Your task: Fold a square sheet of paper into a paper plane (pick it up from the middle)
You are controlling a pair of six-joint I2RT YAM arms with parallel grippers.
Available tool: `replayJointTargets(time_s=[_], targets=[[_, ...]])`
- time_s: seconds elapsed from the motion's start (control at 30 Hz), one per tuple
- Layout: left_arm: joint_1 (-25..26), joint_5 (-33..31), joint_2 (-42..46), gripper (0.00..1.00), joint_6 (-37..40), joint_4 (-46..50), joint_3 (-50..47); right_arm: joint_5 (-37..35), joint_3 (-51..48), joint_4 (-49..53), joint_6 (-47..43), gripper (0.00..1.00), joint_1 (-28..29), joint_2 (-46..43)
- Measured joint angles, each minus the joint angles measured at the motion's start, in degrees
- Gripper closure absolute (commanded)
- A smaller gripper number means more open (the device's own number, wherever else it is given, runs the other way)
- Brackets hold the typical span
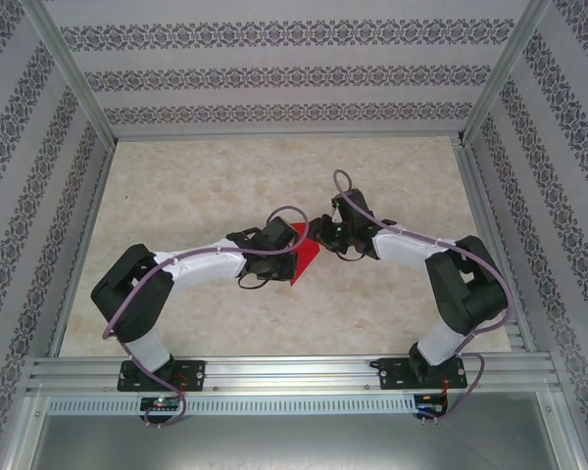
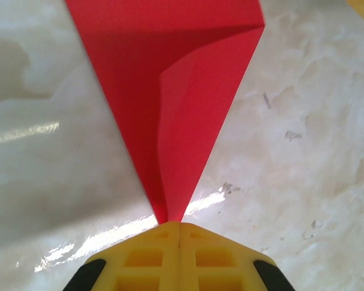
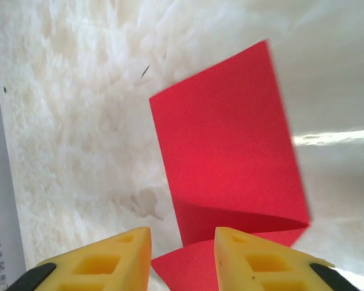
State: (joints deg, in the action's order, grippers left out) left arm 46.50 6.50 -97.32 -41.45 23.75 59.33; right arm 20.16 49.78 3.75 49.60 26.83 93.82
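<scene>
I think the step now is making a fold in the red paper (image 2: 170, 91). To do it well, the left fingers (image 2: 179, 231) should grip tight and not pull, because thin paper can rip. The edges should line up first. Then the fold can be pressed flat, slowly and softly.

The left fingers are squeezed shut on one pointy corner of the paper. From the left fingers the paper spreads out wide, with one flap bent over and lifting a little. It is near the middle of the worktop (image 1: 196, 186).

On the far side of the paper from the left fingers are the right fingers (image 3: 136, 248). They are a little way open, with a gap between them. They hold nothing. Some paper shows in the gap, but I cannot tell if it touches them.
</scene>
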Motion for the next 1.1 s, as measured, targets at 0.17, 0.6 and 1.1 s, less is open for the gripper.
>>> replayJointTargets(time_s=[0.17, 0.6, 1.1], targets=[[-0.37, 0.00, -2.16, 0.98, -0.42, -2.01, 3.04, -0.61, -2.84, 0.50, 0.02, 0.63, -3.02, -0.26], [-2.16, -3.39, -8.41, 0.99, -1.70, -3.04, 5.14, 1.81, -2.45, 0.83, -0.35, 0.65, -3.26, 5.31], [-2.99, -3.87, -10.01, 0.99, -2.64, -3.04, 5.11, 3.96, 1.11, 1.60, -1.40, 0.66, -1.03, 7.91]])
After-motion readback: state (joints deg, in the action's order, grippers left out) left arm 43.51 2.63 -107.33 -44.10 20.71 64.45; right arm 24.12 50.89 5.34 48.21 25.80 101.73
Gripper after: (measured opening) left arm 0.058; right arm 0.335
